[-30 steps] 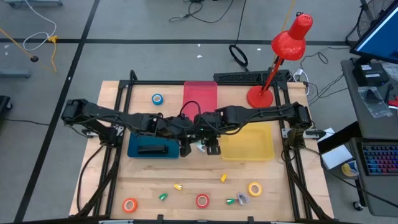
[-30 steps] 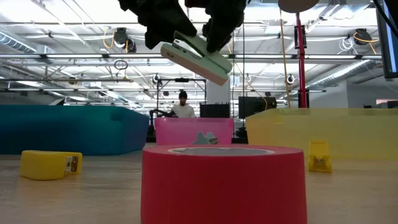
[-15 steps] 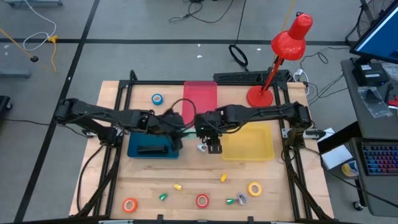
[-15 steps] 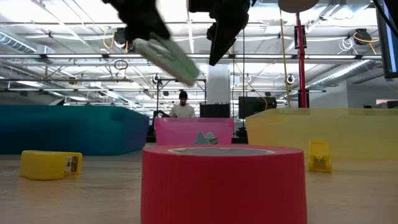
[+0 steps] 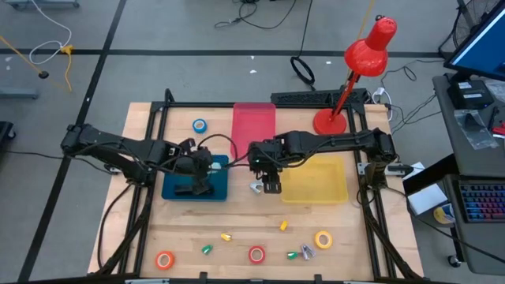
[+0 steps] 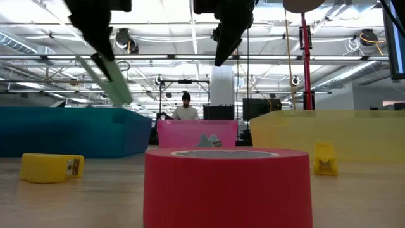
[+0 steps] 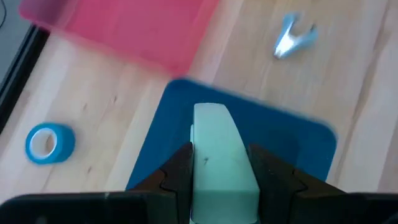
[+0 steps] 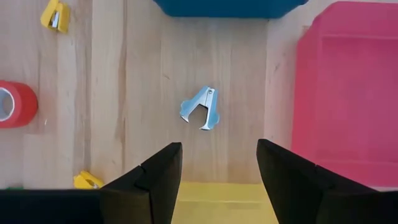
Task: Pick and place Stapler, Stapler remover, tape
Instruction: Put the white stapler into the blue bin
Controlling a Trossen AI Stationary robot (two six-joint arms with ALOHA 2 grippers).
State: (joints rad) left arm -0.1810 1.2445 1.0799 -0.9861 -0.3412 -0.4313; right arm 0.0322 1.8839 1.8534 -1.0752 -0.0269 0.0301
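My left gripper is shut on a pale green stapler and hovers over the blue tray, where a black stapler lies. My right gripper hangs open above a pale blue stapler remover, which lies on the wood between the blue tray and the yellow tray. Blue tape lies flat at the far side. Orange tape, red tape and yellow tape lie flat along the near edge. My left gripper pinches the stapler's two long sides between its fingers, at the end nearer the wrist. The fingers slant down and lie along the stapler, whose other end sticks out ahead of them. It hangs tilted, clear of the tray.
A pink tray sits at the far middle. A red desk lamp stands at the far right. Small yellow and green pieces lie scattered near the front edge, and a yellow one shows at the left in the low view.
My left gripper has carried the green stapler away from my right gripper toward the table's left edge, from the gap between the trays to over the blue tray. It has tipped to point more steeply down, and the stapler now slants more steeply. My right gripper has stayed in place.
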